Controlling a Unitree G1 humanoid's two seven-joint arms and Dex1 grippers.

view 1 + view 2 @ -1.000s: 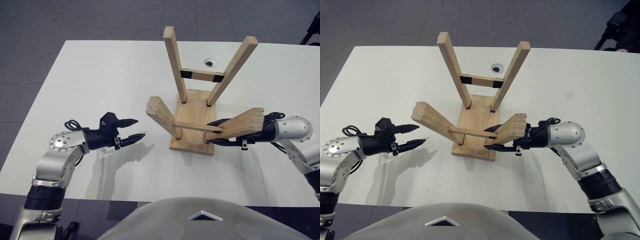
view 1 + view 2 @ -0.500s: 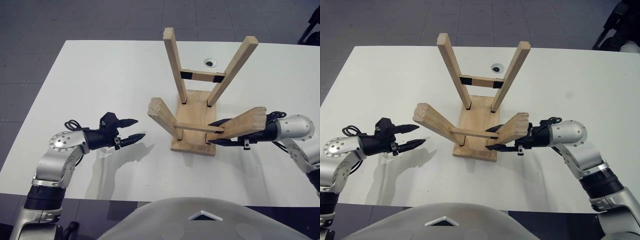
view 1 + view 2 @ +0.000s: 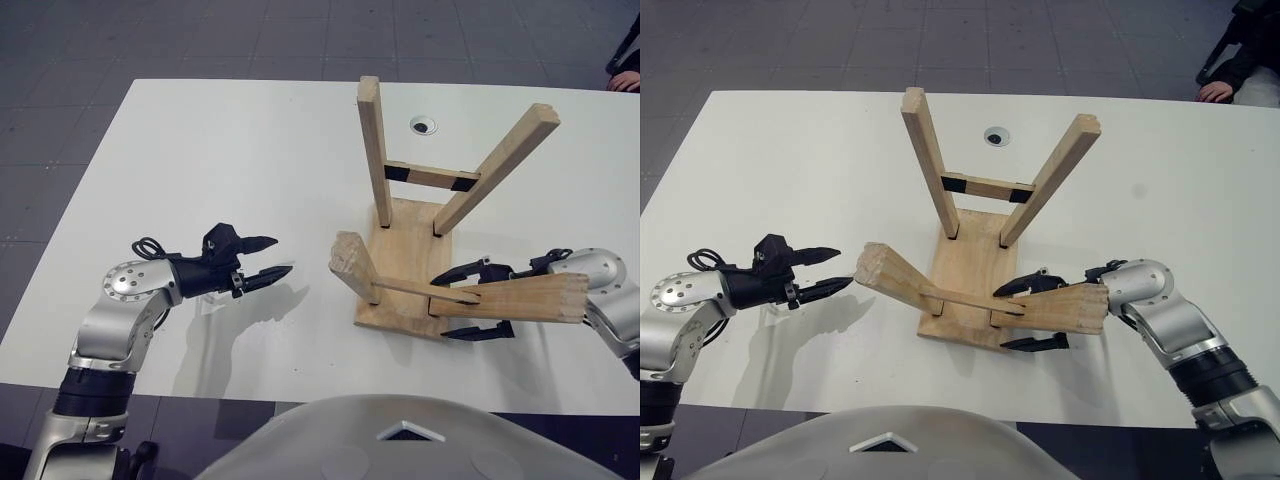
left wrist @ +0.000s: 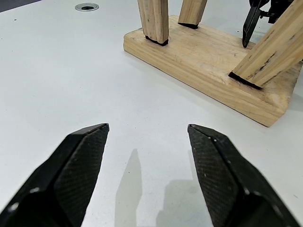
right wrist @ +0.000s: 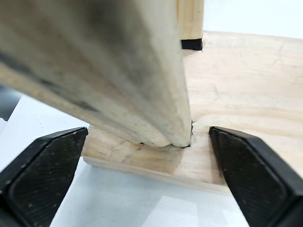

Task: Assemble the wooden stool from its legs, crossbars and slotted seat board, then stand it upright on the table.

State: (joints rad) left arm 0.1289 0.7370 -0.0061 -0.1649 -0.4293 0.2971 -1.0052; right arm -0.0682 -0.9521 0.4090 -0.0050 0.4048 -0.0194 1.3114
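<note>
The wooden stool stands upside down, its seat board [image 3: 405, 240] flat on the table. Two far legs [image 3: 372, 150] rise with a crossbar [image 3: 430, 177] between them. The near pair leans toward me: a left leg [image 3: 352, 265] and a right leg [image 3: 515, 298], joined by a thin crossbar [image 3: 405, 290]. My right gripper [image 3: 462, 302] is open and straddles the right near leg just above the board, with a gap on each side of the leg [image 5: 137, 80]. My left gripper [image 3: 268, 257] hovers open and empty over the table, left of the stool.
The white table [image 3: 200, 150] has a round cable hole [image 3: 422, 125] behind the stool. Bare tabletop lies between my left gripper and the stool's seat board [image 4: 199, 52]. The table's front edge runs close below both arms.
The stool has shifted to the right and turned, and its near right leg now lies lower. My right gripper moved right with it and spread wider. The left arm stayed put.
</note>
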